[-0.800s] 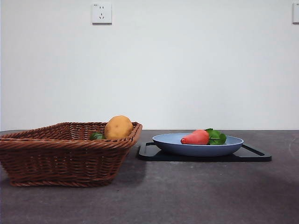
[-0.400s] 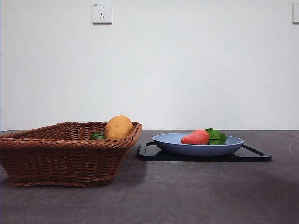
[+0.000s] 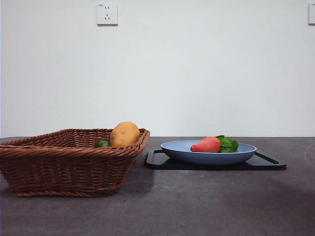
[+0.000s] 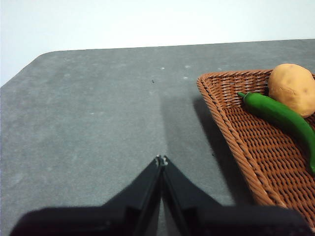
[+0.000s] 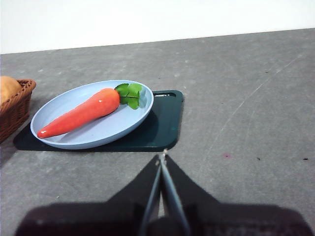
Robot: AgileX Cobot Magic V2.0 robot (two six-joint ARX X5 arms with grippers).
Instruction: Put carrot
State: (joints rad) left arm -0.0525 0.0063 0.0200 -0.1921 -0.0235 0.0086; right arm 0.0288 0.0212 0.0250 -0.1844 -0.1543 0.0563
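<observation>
The orange-red carrot [image 3: 206, 144] with green leaves lies in a light blue plate [image 3: 182, 153] on a dark tray [image 3: 268, 163]. It also shows in the right wrist view [image 5: 81, 113], lying lengthwise in the plate [image 5: 54, 110]. My right gripper [image 5: 162, 157] is shut and empty, above the table a short way from the tray [image 5: 165, 123]. My left gripper [image 4: 161, 160] is shut and empty, above bare table beside the wicker basket [image 4: 231, 142]. Neither gripper shows in the front view.
The brown wicker basket [image 3: 64, 164] stands left of the tray and holds a yellowish-tan potato [image 3: 124, 133] and a green pepper [image 3: 102, 143]. The left wrist view shows the potato [image 4: 294, 88] and the pepper [image 4: 283, 118] too. A wall socket [image 3: 107, 14] is on the back wall.
</observation>
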